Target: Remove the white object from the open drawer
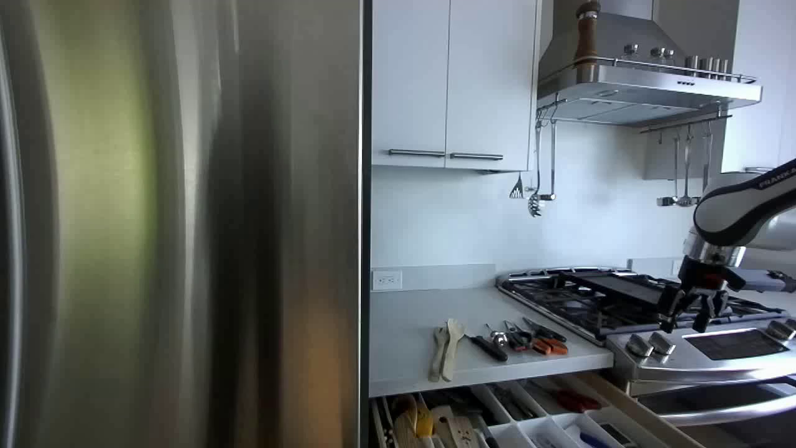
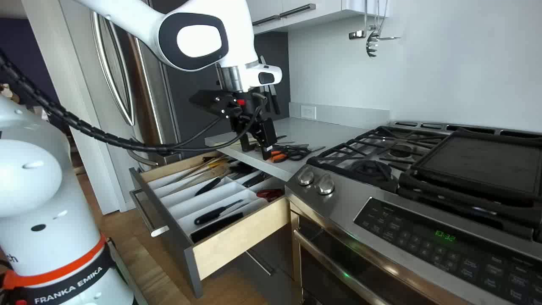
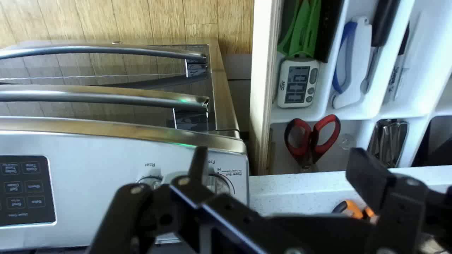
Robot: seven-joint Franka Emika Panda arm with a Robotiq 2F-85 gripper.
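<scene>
Inside the open drawer (image 3: 261, 106), dividers (image 3: 353, 116) likely stop the white timer (image 3: 297, 83), perhaps your target, from sliding; higher than the drawer, your pincer (image 3: 278, 155) stands spread and unladen, presumably for straddling it

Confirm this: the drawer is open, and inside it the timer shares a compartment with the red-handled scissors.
The shared compartment is wrong: in the wrist view, a white divider separates the timer from the red-handled scissors. The drawer is open, with both inside.
</scene>
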